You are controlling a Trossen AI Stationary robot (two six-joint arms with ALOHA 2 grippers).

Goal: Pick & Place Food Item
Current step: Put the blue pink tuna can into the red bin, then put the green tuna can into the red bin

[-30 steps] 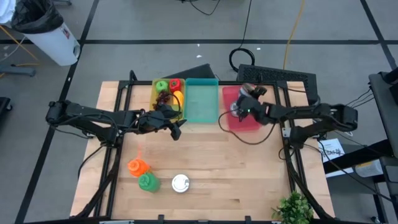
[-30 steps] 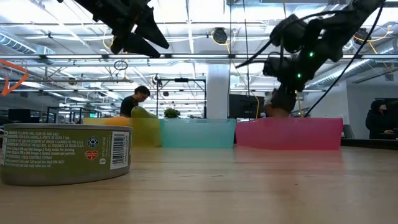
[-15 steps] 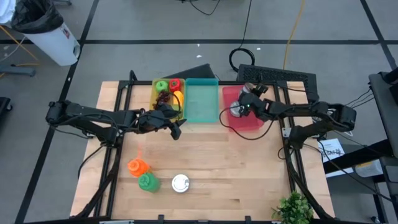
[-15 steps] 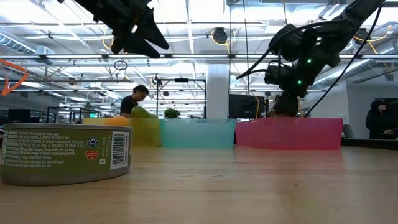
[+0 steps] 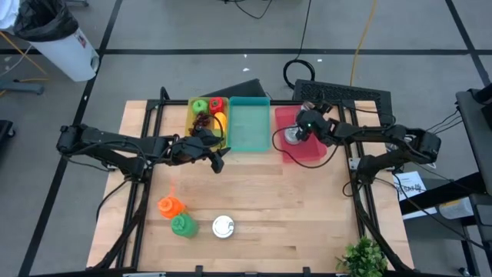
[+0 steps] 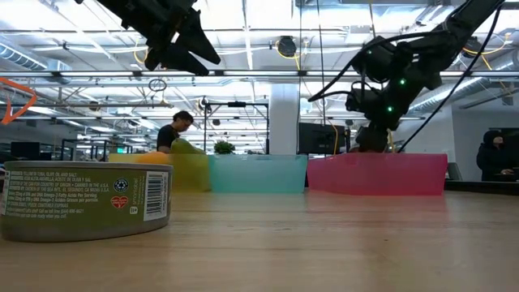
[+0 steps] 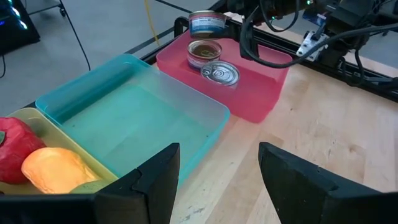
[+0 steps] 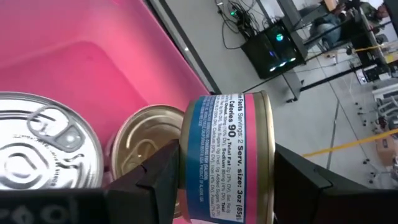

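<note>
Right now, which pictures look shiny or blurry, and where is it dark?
Low view: the ceiling lights glare, both arms are dark shapes against them, and the near green can looks soft. Right wrist view: the silver can lid shines, and the right gripper grips the blue-and-pink can. Left wrist view: the left gripper is blurred.

A grey floor (image 5: pixel 192 31) crossed by dark seam lines is surrounding the wooden table (image 5: pixel 261 208). A white bin (image 5: pixel 65 50) lined with a black bag is standing off the table's far left corner. Ceiling strip lights (image 6: pixel 73 32) are glowing over the room, where a person (image 6: pixel 172 131) is sitting among desks.
</note>
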